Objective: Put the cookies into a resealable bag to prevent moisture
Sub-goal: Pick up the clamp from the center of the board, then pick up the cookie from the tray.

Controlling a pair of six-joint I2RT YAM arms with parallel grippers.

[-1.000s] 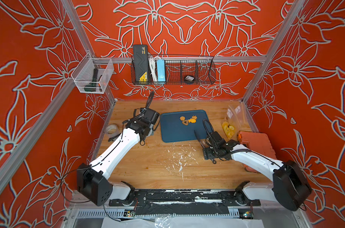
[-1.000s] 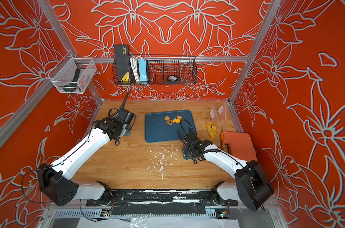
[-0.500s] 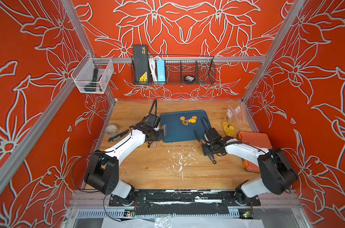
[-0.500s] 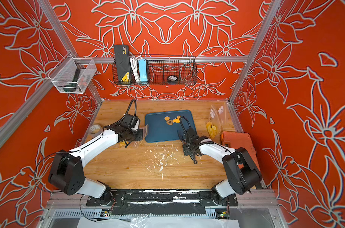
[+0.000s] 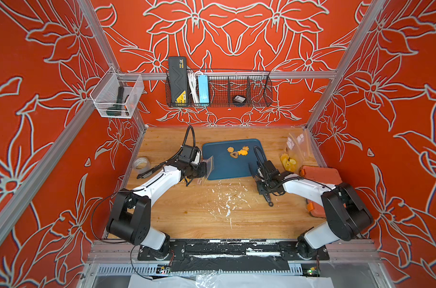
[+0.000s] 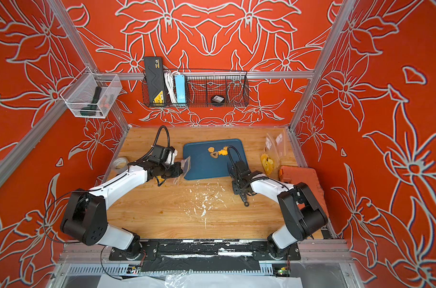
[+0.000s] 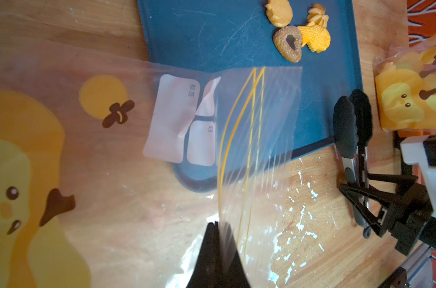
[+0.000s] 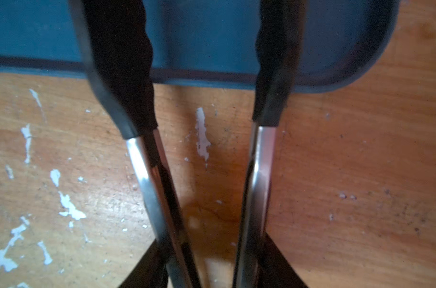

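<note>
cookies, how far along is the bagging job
Done: the left gripper has its jaws shut on the resealable bag, whose mouth is beside the blue tray with its zip lines bowed apart. In hand: the right gripper holds the tongs, tips at the tray's edge. Left: all four cookies lie on the tray, none bagged, and the bag is unsealed.

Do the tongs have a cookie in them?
No, the tongs hold nothing, and the cookies lie apart from them on the blue tray.

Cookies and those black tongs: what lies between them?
Only bare blue tray separates the cookies from the tongs, shown clearly in the left wrist view.
</note>
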